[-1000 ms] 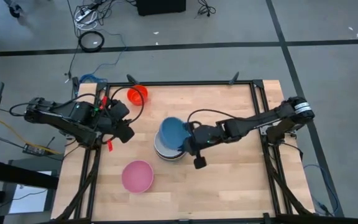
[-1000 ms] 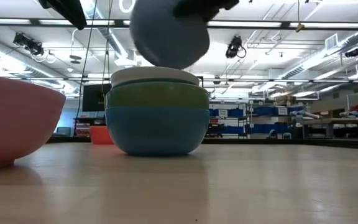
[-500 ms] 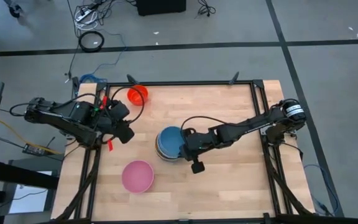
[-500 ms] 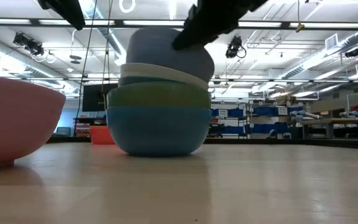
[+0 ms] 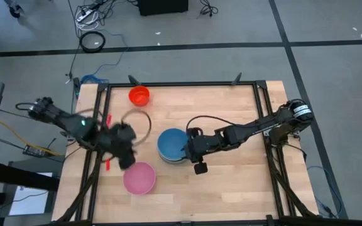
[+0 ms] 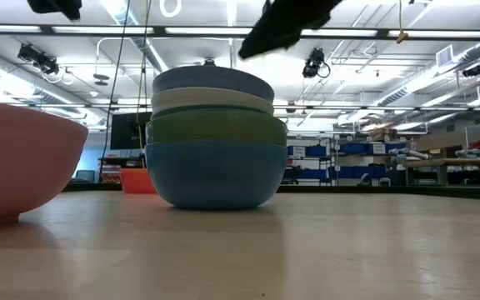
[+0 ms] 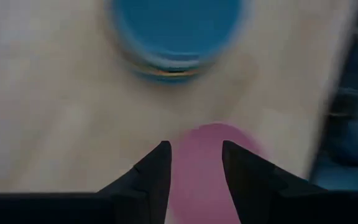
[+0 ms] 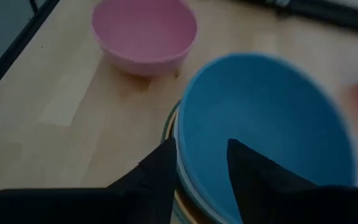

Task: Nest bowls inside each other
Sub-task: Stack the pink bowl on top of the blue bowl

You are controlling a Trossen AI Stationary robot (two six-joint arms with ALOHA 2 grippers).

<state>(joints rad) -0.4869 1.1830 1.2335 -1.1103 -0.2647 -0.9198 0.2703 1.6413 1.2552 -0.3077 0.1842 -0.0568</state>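
Observation:
A stack of nested bowls [image 5: 171, 145] stands mid-table; the low view shows a teal one [image 6: 215, 173] at the bottom, then green [image 6: 215, 129], white [image 6: 215, 101] and a blue one [image 6: 213, 80] on top, sitting level. My right gripper [image 8: 199, 149] is open just above the blue bowl's right rim [image 5: 185, 148], clear of it in the low view [image 6: 247, 50]. A pink bowl [image 5: 139, 177] rests on its base toward the near left. My left gripper [image 7: 194, 149] is open and hovers over the pink bowl [image 7: 207, 155], at its far-left side [image 5: 127, 163].
A small red bowl [image 5: 139, 95] stands on the table at the far left, also seen behind the stack [image 6: 136, 179]. The table's black frame rail [image 5: 181, 84] runs round its edges. Bare wood [image 5: 231, 188] lies near and right of the stack.
My right gripper has gone down with the tilted blue bowl, set it level into the stack, opened and let go, and now stands just above it. My left gripper has swung from the table's left edge toward the pink bowl, sinking and tipping downward, still open.

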